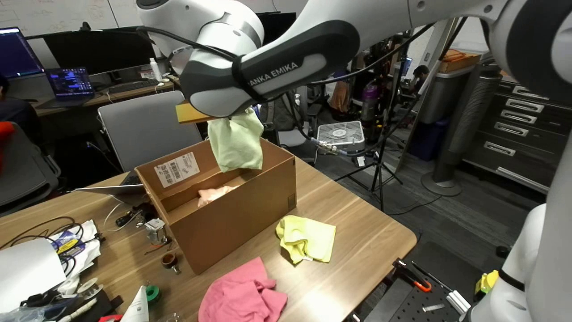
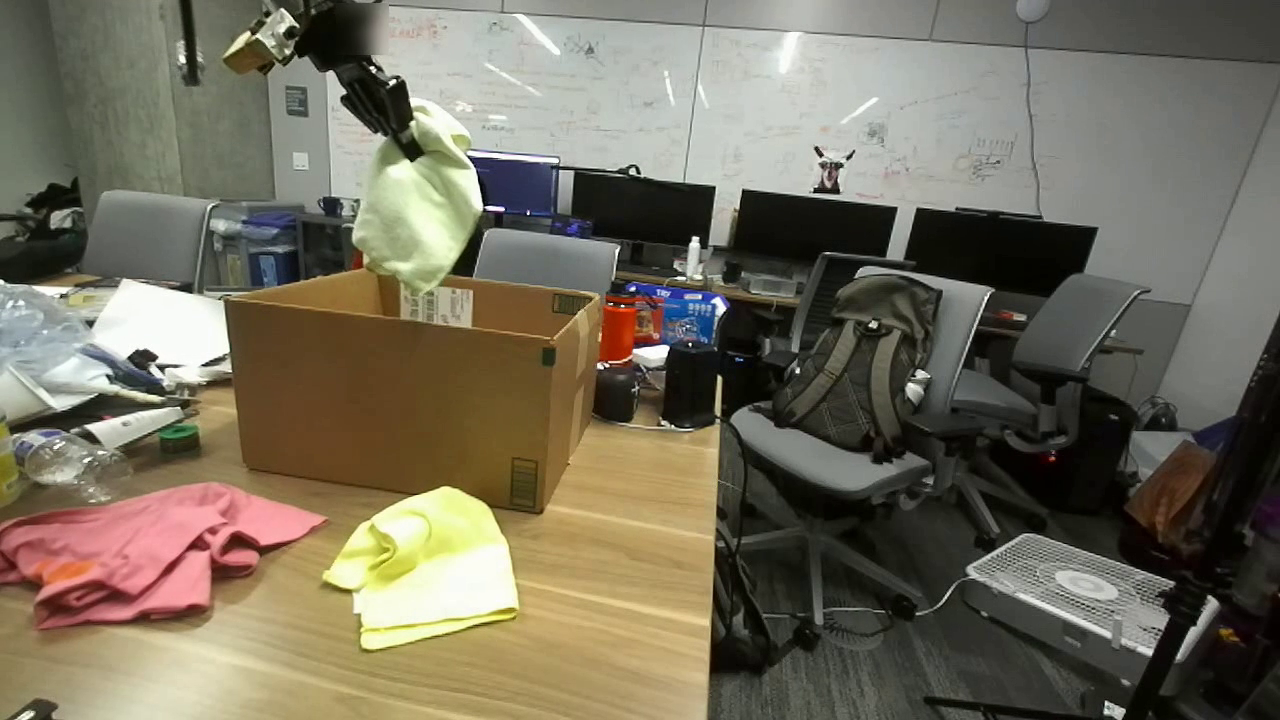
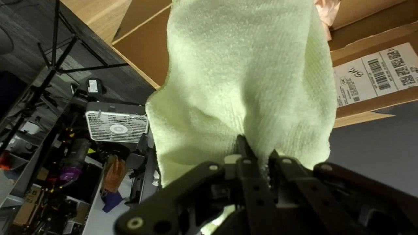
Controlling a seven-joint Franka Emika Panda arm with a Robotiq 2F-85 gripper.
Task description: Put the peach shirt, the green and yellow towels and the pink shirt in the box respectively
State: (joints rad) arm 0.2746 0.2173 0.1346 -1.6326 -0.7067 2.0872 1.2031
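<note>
The peach shirt (image 1: 213,195) is in the box (image 1: 237,219). The gripper (image 2: 412,149) pinches the green towel (image 2: 420,215) tight over it. Still to go: yellow towel (image 1: 313,235), nearer the desk (image 1: 364,235) corner, and pink shirt (image 1: 243,293).

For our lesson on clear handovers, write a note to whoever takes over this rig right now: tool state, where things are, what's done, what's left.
Tool: shut on the pale green draped cloth towel, above the large brown rectangular cardboard box.
On the brown wood-grain table: the box, the loosely folded bright yellow cloth towel, the rumpled bright pink fabric shirt.
Done: crumpled peach fabric shirt inside the box.
Left: release the green towel into the box, then add the yellow towel, then the pink shirt.
</note>
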